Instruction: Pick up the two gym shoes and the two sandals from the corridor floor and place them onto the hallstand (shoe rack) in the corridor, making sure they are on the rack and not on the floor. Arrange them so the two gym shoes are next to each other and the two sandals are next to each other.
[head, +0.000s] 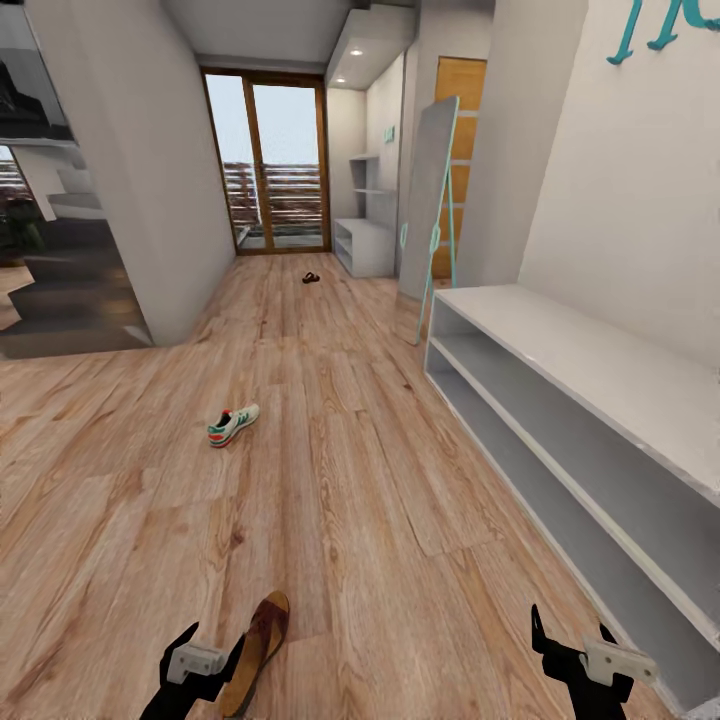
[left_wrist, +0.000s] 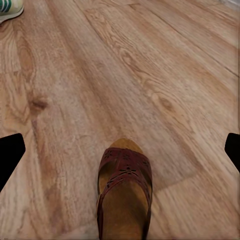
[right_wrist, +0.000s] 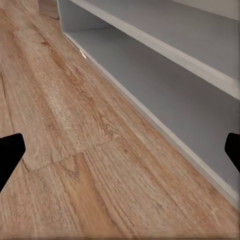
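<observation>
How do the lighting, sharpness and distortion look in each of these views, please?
Head view: wide-angle stretch toward the edges, even light, bright glass door, distant sandal too small to resolve. Left wrist view: near sandal sharp, faint shadow. Right wrist view: hallstand evenly lit, floor grain soft.

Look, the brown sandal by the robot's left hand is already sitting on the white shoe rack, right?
Not quite. The brown sandal by the left hand is lying on the wooden floor, not on the white shoe rack. The head view shows the rack's shelves bare, away on the robot's right.
</observation>
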